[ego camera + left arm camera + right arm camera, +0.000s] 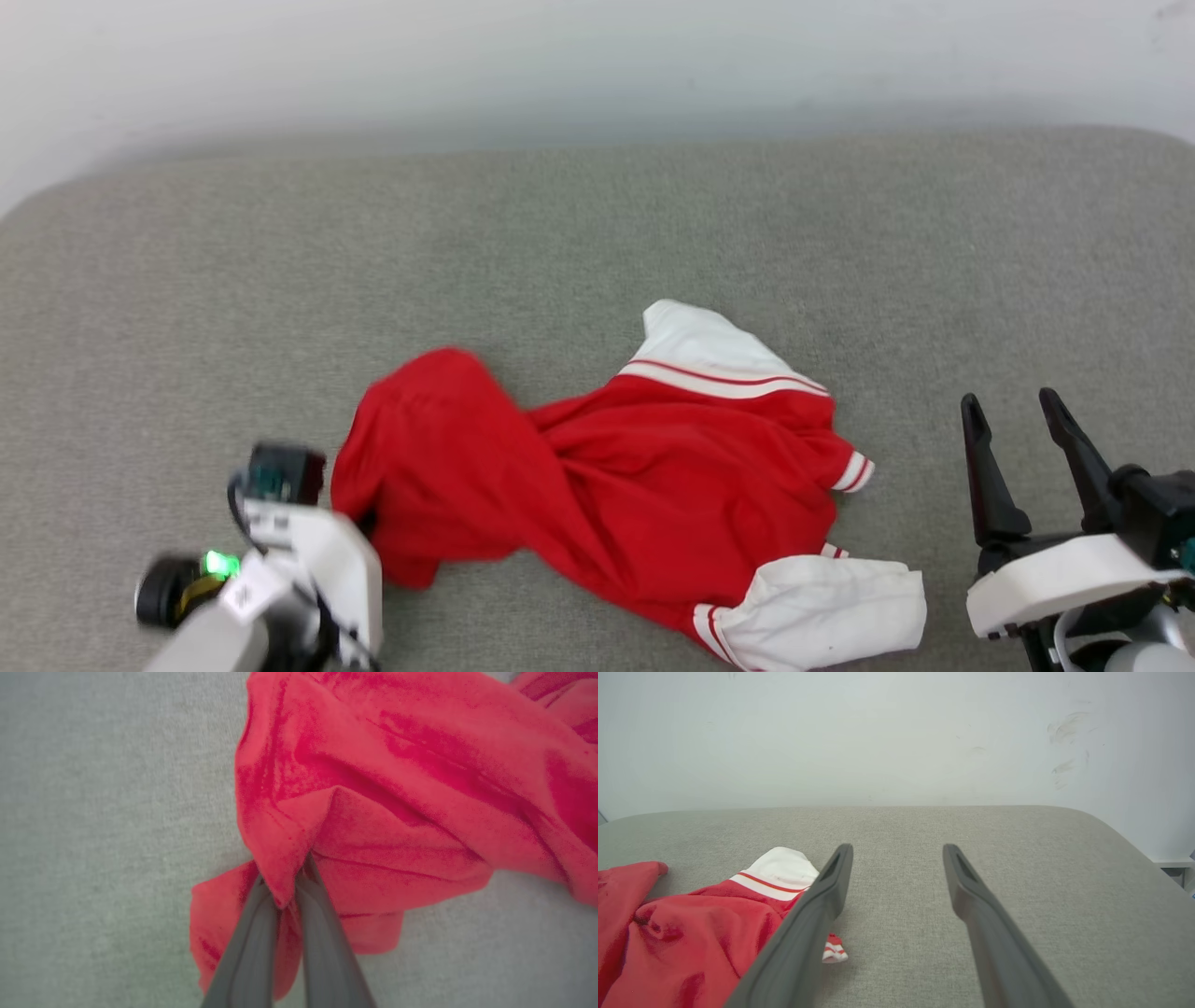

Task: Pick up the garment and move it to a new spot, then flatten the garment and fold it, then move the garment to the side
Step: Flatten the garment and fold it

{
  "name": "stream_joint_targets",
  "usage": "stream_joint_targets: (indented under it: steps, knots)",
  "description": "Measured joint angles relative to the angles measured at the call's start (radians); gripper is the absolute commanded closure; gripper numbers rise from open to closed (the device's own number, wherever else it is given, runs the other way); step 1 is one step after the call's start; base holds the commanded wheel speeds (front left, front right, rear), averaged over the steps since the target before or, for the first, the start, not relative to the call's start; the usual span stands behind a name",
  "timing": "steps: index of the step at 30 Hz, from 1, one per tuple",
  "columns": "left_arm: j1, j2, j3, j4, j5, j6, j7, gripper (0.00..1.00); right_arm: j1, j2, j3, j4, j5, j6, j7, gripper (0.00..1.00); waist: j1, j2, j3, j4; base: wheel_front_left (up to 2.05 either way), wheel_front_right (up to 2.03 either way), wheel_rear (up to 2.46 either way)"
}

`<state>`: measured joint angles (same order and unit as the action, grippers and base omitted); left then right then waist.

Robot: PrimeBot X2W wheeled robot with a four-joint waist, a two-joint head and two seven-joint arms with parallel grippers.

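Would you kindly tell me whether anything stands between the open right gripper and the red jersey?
Nothing visible does. Just the grey padded surface lies between the right gripper and the garment, whose white sleeve is nearest, to that gripper's left. The left gripper is shut on the garment's red cloth, with nothing in between.

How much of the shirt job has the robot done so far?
Nothing is finished yet. In hand: the left pincer is shut on a fold of the jersey, which lies crumpled on the grey surface. The right pincer is open, holding nothing. Left: lift and move it, flatten it, fold it, put it aside.
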<state>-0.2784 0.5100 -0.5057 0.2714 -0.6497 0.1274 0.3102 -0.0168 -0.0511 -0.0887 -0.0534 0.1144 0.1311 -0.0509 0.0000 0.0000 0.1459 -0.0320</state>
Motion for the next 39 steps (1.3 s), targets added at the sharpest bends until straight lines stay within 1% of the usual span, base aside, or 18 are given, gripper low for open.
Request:
stream_joint_targets:
  steps: [4,7,12,14,15,16,17,21,22,28,30,31,33,34,36,39]
  knots:
    - [0.155,0.011,0.018,-0.06,-0.047,0.056,0.013,1.0,0.024,0.0,-0.005,-0.007,0.0,0.0,0.008,0.0,-0.0001,0.0,-0.038,0.018,0.0,0.0,0.0]
    - [0.249,0.01,0.024,-0.091,-0.082,0.086,0.022,1.0,0.039,0.0,-0.004,-0.013,0.0,0.0,0.016,0.0,-0.0001,0.0,-0.064,0.029,0.0,0.0,0.0]
    - [0.353,-0.002,0.024,-0.12,-0.125,0.11,0.034,1.0,0.053,0.0,0.004,-0.028,-0.003,0.0,0.027,0.0,-0.0001,0.0001,-0.103,0.034,0.0,0.0,0.0]
    - [0.378,-0.013,0.019,-0.127,-0.136,0.111,0.035,1.0,0.063,0.0,0.003,-0.034,-0.005,0.0,0.033,0.0,-0.0001,0.0001,-0.117,0.034,0.0,0.0,0.0]
    - [0.385,-0.018,0.015,-0.131,-0.138,0.111,0.035,0.78,0.067,0.0,0.003,-0.036,-0.006,0.0,0.035,0.0,-0.0002,0.0001,-0.124,0.034,0.0,0.0,0.0]
    - [0.391,-0.022,0.013,-0.133,-0.137,0.111,0.027,0.04,0.07,0.0,0.002,-0.039,-0.006,0.0,0.039,0.0,-0.0002,0.0,-0.131,0.033,0.0,0.0,0.0]
    - [0.394,-0.025,0.009,-0.136,-0.134,0.111,0.019,0.0,0.075,0.0,0.002,-0.042,-0.006,0.0,0.041,0.0,-0.0002,0.0,-0.137,0.033,0.0,0.0,0.0]
    - [0.388,-0.038,0.006,-0.149,-0.11,0.112,-0.026,0.0,0.089,0.0,0.0,-0.052,-0.006,0.0,0.051,0.0,-0.0002,0.0,-0.153,0.034,0.0,0.0,0.0]
    - [0.382,-0.038,0.008,-0.152,-0.098,0.118,-0.044,0.0,0.089,0.0,0.0,-0.054,-0.006,0.0,0.051,0.0,-0.0001,0.0001,-0.156,0.033,0.0,0.0,0.0]
    - [0.328,-0.037,0.045,-0.193,-0.028,0.146,-0.181,0.0,0.1,0.0,-0.005,-0.067,-0.006,0.0,0.061,0.0,-0.0001,0.0,-0.167,0.029,0.0,0.0,0.0]
    - [0.311,-0.041,0.065,-0.207,-0.007,0.155,-0.241,0.0,0.1,0.0,-0.01,-0.072,-0.006,0.0,0.066,0.0,-0.0001,0.0,-0.169,0.028,0.0,0.0,0.0]
    - [0.289,-0.048,0.08,-0.227,0.017,0.156,-0.313,0.0,0.105,0.0,-0.016,-0.077,-0.006,0.0,0.07,0.0,-0.0001,0.0,-0.172,0.028,0.0,0.0,0.0]
    - [0.273,-0.051,0.084,-0.241,0.036,0.154,-0.36,0.0,0.11,0.0,-0.02,-0.081,-0.006,0.0,0.073,0.0,-0.0001,0.0,-0.173,0.028,0.0,0.0,0.0]
    - [0.273,-0.051,0.084,-0.241,0.036,0.154,-0.36,0.0,0.11,0.0,-0.02,-0.081,-0.006,0.0,0.073,0.0,-0.0001,0.0,-0.173,0.028,0.0,0.0,0.0]
    - [0.247,-0.058,0.082,-0.261,0.068,0.151,-0.421,0.0,0.116,0.0,-0.022,-0.089,-0.011,0.0,0.08,0.0,-0.0001,0.0,-0.174,0.026,0.0,0.0,0.0]
    - [0.228,-0.071,0.075,-0.279,0.093,0.148,-0.466,0.0,0.122,0.0,-0.025,-0.097,-0.02,0.0,0.091,0.0,0.0,0.0,-0.173,0.025,0.0,0.0,0.0]
